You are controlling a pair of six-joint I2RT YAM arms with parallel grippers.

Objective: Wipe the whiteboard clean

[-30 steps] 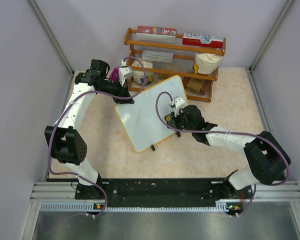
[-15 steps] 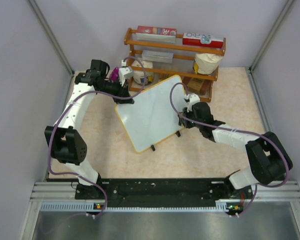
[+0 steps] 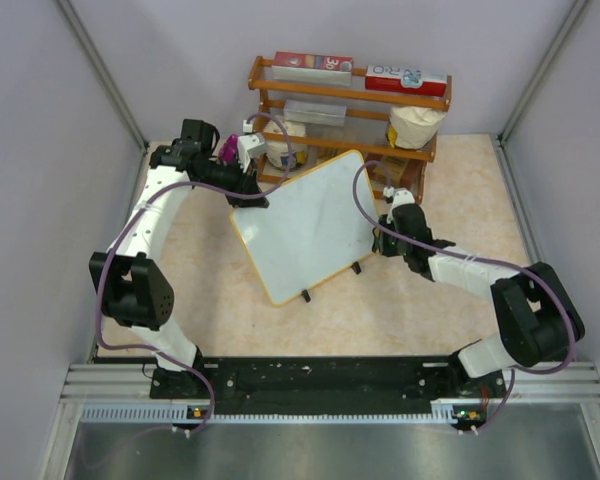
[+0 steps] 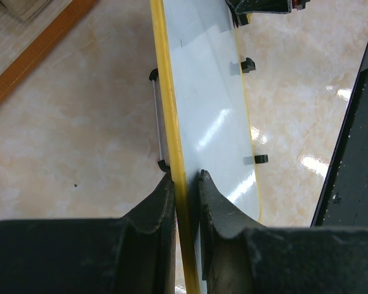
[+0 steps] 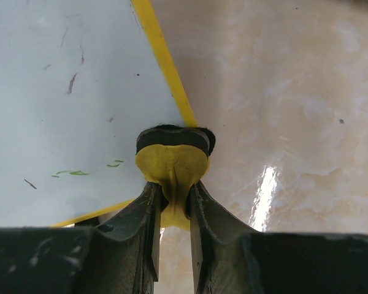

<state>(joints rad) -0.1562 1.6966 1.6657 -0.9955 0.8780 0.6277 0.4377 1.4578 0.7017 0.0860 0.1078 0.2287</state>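
Observation:
The whiteboard (image 3: pixel 302 228) lies tilted on the table, white with a thin yellow frame. My left gripper (image 3: pixel 250 197) is shut on its far left corner; in the left wrist view the jaws (image 4: pixel 184 176) pinch the yellow frame (image 4: pixel 167 92). My right gripper (image 3: pixel 379 243) sits at the board's right edge, shut on a yellow eraser (image 5: pixel 172 164) with a black felt pad. The pad rests at the frame, half off the whiteboard (image 5: pixel 61 79). Small green marks (image 5: pixel 80 173) and faint dark specks remain on the surface beside it.
A wooden rack (image 3: pixel 348 95) with boxes and a white bag stands right behind the board. A purple object (image 3: pixel 226 148) sits beside the left wrist. Grey walls close in left, right and behind. Beige tabletop (image 3: pixel 460 200) lies to the right of the board.
My right gripper has slid with the eraser from the board's middle-right area out to its right edge. The left gripper and the board have not moved.

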